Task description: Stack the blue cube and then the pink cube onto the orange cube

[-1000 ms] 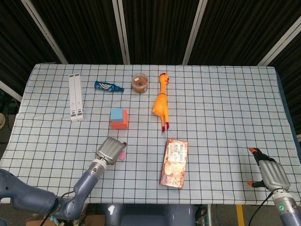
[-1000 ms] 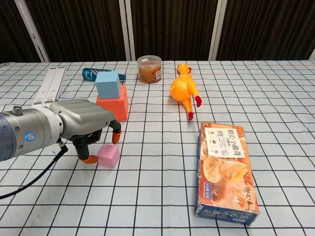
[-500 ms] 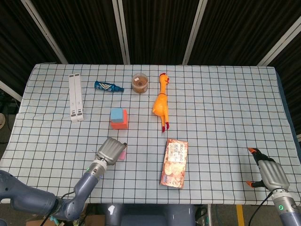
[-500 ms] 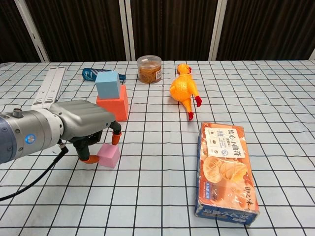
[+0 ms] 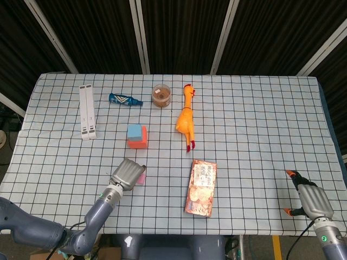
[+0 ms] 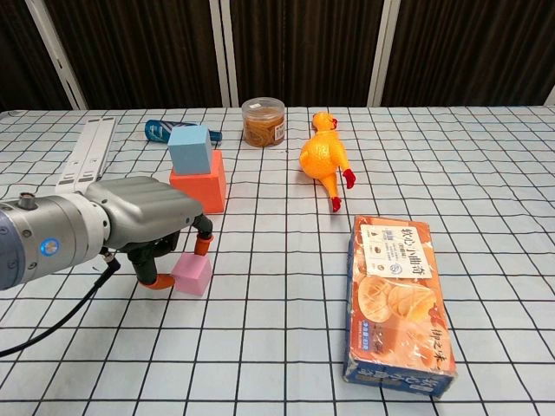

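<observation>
The blue cube (image 6: 191,149) stands on the orange cube (image 6: 199,188) at the middle left of the table; the head view shows the same blue cube (image 5: 134,131) and orange cube (image 5: 139,143). In front of them the small pink cube (image 6: 192,274) rests on the cloth. My left hand (image 6: 143,224) hangs over it. One orange fingertip touches its left face and another its far top edge, so the hand pinches it. From above, the left hand (image 5: 128,173) hides most of the pink cube (image 5: 141,177). My right hand (image 5: 309,198) is at the front right edge, fingers apart, holding nothing.
A cookie box (image 6: 400,296) lies flat to the right of the pink cube. Behind it lies a rubber chicken (image 6: 323,159). A lidded jar (image 6: 264,121), a blue packet (image 6: 161,130) and a white folded stand (image 6: 85,156) are at the back left.
The left hand's fingertips have drawn slightly closer around the pink cube, which has barely shifted. The right hand has stayed put.
</observation>
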Robot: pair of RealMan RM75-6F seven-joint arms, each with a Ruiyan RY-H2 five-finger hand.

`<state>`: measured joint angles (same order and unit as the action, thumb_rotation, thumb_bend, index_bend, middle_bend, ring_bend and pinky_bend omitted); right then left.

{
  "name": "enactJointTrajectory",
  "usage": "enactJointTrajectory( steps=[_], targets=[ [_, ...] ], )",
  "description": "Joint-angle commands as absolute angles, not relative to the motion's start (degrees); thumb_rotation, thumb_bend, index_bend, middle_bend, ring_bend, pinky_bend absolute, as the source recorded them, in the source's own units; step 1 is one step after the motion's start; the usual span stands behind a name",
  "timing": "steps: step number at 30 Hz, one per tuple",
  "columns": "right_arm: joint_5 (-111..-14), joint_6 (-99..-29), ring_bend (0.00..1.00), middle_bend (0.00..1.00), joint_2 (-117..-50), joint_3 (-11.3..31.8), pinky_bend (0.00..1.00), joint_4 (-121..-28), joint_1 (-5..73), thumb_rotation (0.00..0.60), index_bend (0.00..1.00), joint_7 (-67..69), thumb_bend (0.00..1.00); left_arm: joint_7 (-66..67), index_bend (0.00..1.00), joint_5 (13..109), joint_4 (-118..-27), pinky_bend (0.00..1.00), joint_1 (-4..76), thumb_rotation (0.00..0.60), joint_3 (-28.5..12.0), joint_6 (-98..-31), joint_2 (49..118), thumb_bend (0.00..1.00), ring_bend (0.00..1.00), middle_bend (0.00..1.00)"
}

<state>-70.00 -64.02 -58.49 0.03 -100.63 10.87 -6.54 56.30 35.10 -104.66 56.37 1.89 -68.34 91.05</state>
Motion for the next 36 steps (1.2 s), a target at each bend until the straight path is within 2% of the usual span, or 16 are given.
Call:
enactJointTrajectory(
  steps=[1, 21, 30, 36],
  targets=[
    [-69.96, -64.11, 0.19, 0.09, -58.45, 0.05, 0.24, -100.68, 10.85, 0.6, 0.09, -6.61, 0.13, 56.34, 0.39, 35.18, -104.74, 0.85, 56.19, 0.6, 1.85, -68.36, 90.99, 0.38, 0.74, 0.91],
    [-69.48, -63.73, 0.19, 0.09, -58.69, -0.03, 0.24, -100.41, 11.04, 0.6, 0.11, -6.93, 0.13, 54.8, 0.41, 36.13, -105.87, 0.85, 55.08, 0.6, 0.16, -68.13, 89.1, 0.4, 0.75, 0.92],
    [-69.63, -63.87, 0.19, 0.09, -58.67, -0.08, 0.24, -100.67, 11.04, 0.6, 0.11, -7.19, 0.13, 54.45, 0.4, 33.18, -112.16, 0.85, 55.64, 0.6, -4.6, -70.9, 83.22, 0.4, 0.75, 0.92],
    [-69.63, -63.78, 0.19, 0.09, -58.84, -0.11, 0.24, -100.7, 11.14, 0.6, 0.11, -7.43, 0.13, 54.72, 0.4, 25.54, -117.1, 0.85, 57.73, 0.6, -11.46, -73.27, 80.37, 0.4, 0.75, 0.91]
  ],
)
